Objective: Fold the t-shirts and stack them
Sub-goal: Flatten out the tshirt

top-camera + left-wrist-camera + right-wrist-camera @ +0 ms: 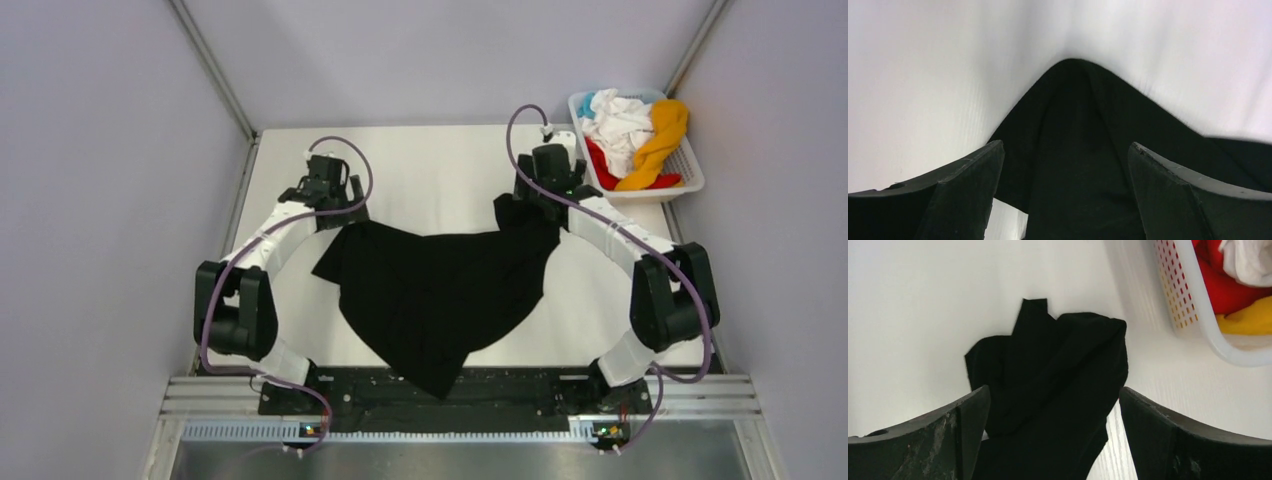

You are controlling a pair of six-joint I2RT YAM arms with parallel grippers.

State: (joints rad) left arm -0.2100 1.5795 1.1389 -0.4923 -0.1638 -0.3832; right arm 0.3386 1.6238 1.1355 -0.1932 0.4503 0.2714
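Both jaws gape over black t-shirt [440, 290]; basket [650, 195] holds white, red, orange-yellow shirts [620, 125].

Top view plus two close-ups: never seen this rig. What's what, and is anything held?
The left arm and right arm are robot arms bolted at the near edge of a table. The wide picture is from a fixed camera above and behind them. Each close-up is from a wrist camera looking past that arm's two fingers. A black t-shirt lies spread on the table. The left gripper and right gripper each straddle a far corner of it, fingers apart, so nothing is gripped. The basket at far right holds more shirts.
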